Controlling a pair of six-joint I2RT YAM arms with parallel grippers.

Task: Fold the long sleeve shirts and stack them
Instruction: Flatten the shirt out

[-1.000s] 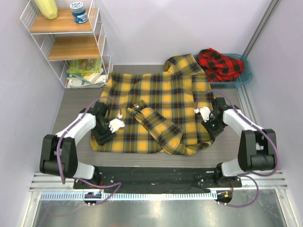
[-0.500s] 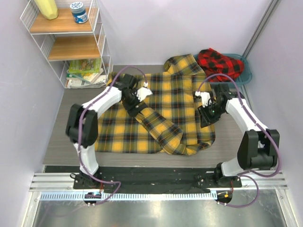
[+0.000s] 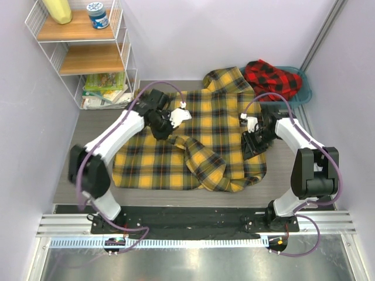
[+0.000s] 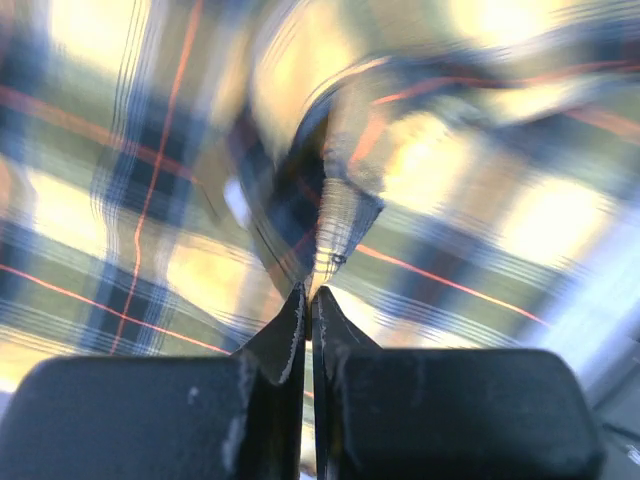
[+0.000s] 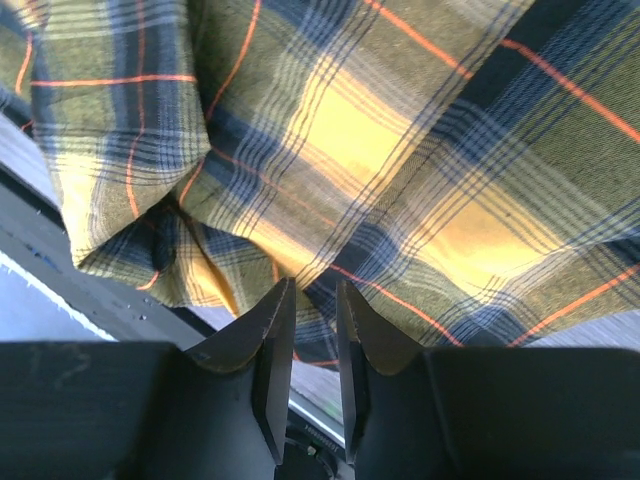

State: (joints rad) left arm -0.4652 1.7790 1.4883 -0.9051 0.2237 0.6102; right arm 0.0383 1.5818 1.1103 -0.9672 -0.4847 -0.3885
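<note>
Yellow shirt [image 3: 205, 114]: spread flat on the counter [image 3: 88, 140], long axis running left to right; collar [image 3: 225, 79] pointed to the far right, hem laid along the left edge.
Sleeve [image 3: 202, 161]: folded diagonally across the body, cuff end toward the far left.
Red shirt [image 3: 270, 79]: bunched in the teal basin [image 3: 300, 98] at the far right corner.
Left hand [image 4: 308, 292]: closed tight on the cuff end of the sleeve.
Right hand [image 5: 312, 290]: jaws narrowly parted at the yellow shirt's right edge; whether cloth is gripped cannot be told.
Jar [image 3: 97, 15]: label too small to be read.
</note>
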